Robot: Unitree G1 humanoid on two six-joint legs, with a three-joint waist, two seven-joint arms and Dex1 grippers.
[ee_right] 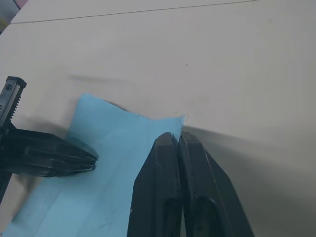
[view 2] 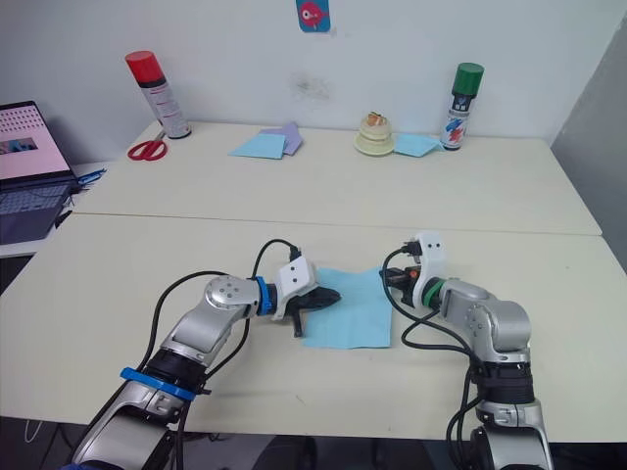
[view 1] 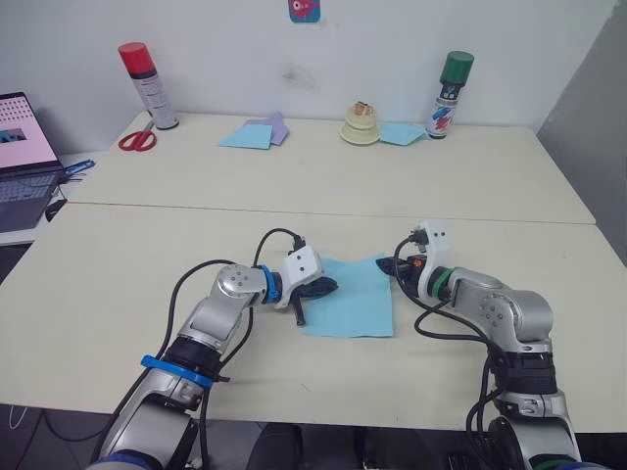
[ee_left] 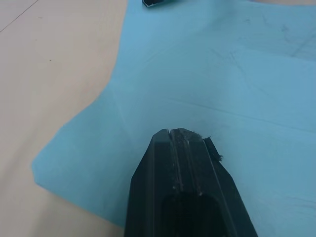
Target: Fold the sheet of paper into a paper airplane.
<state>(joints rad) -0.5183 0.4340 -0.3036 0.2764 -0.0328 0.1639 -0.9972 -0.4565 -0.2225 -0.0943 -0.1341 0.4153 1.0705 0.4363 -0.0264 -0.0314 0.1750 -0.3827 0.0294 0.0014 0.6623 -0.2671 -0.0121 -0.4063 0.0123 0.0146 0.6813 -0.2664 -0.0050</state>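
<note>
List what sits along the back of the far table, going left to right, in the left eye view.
Red-capped spray can → red-handled scissors → light-blue and lilac paper sheets → cream stacked dish → light-blue sheet → green-capped spray can.

The two head eyes are looking forward and down from above, taking in both arms, the near table (view 1: 118, 294) and the far wall, with the right eye sitting a touch to the side of the left. The left wrist camera is peering along the left gripper (ee_left: 185, 136) from very close, right over the sheet of paper (ee_left: 212, 79). The right wrist camera is looking along the right gripper (ee_right: 177, 140) just as near, sharing that sheet and catching the left gripper across it.
</note>
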